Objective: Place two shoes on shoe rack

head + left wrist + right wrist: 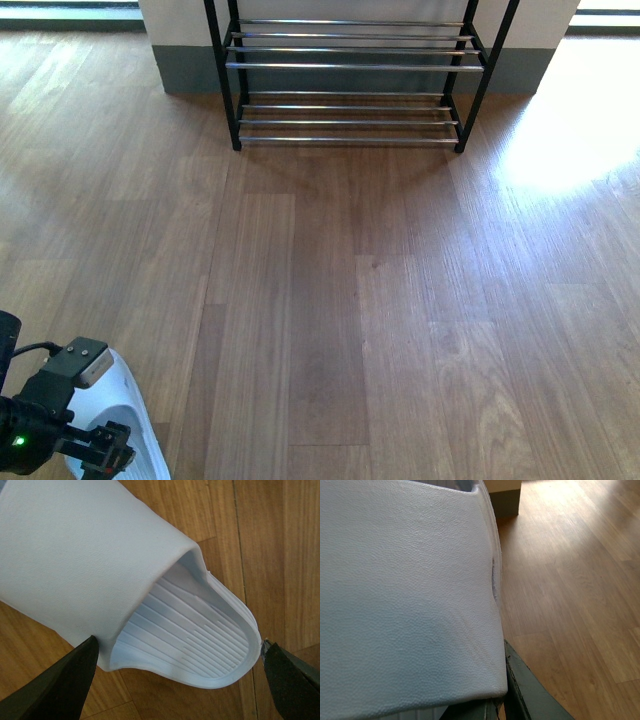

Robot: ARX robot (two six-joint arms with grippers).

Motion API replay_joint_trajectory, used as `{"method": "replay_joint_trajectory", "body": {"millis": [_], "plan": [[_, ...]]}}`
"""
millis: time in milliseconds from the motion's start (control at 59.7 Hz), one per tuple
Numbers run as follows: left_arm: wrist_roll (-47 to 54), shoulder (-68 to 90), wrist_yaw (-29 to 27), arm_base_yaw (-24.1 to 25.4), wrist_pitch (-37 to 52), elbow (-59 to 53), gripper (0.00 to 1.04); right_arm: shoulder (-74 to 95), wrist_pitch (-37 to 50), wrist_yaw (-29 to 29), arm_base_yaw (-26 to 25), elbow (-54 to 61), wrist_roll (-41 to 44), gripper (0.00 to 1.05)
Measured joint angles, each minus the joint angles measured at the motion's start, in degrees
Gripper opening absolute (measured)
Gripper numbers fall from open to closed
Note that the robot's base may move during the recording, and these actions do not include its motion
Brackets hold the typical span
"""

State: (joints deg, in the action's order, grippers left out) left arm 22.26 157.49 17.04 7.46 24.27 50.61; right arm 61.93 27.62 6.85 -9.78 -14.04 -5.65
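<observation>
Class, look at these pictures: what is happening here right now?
The left gripper straddles a pale blue slide on the wooden floor; whether it is gripped is unclear. A second slide fills the right wrist view, beside the right gripper. The shoe rack stands ahead, its visible shelves bare.

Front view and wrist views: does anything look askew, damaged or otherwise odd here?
Nothing stands out. The rack stands upright, its rods level. The slide between the left gripper fingers looks intact, and so does the slide surface filling the right wrist view.
</observation>
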Motion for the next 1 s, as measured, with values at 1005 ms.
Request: {"method": "replay_joint_trajectory", "body": {"millis": [1005], "plan": [[-0.3, 0.1, 5.3, 0.6, 5.0, -0.7, 0.95, 0.0, 0.0, 0.0, 0.0, 0.0, 0.0, 0.01]]}}
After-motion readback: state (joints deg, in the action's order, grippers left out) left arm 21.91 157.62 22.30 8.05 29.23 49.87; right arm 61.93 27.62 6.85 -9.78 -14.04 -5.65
